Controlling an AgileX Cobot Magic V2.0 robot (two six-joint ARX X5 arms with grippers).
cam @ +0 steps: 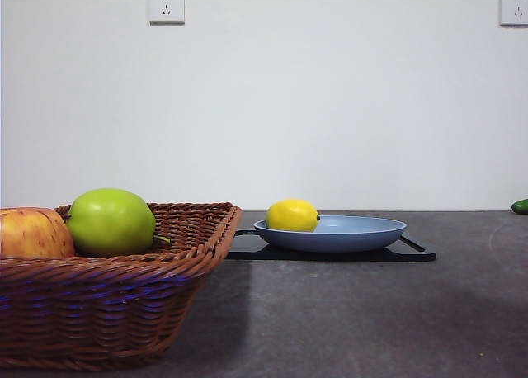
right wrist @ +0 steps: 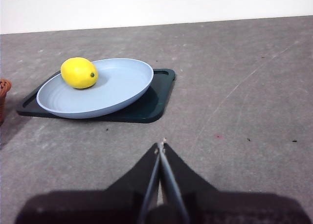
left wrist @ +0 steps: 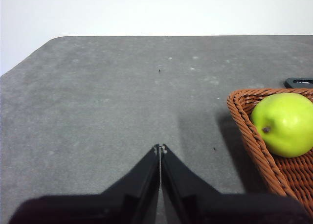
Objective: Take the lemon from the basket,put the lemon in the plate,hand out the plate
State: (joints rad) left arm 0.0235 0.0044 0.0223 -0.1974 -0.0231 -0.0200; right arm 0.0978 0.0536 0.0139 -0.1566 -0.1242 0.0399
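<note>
The yellow lemon (cam: 292,214) lies in the light blue plate (cam: 363,233), toward its side nearest the basket; the right wrist view shows the same lemon (right wrist: 79,73) on the plate (right wrist: 117,87). The brown wicker basket (cam: 124,287) stands at the front left and holds a green apple (cam: 110,222) and a red-yellow apple (cam: 33,233). My right gripper (right wrist: 160,146) is shut and empty, hovering over bare table short of the plate. My left gripper (left wrist: 160,147) is also shut and empty, beside the basket (left wrist: 254,136). Neither arm appears in the front view.
The plate rests on a flat black tray (cam: 412,250), seen too in the right wrist view (right wrist: 151,104). A small green object (cam: 520,205) lies at the far right table edge. The grey tabletop (cam: 346,320) runs between basket and tray.
</note>
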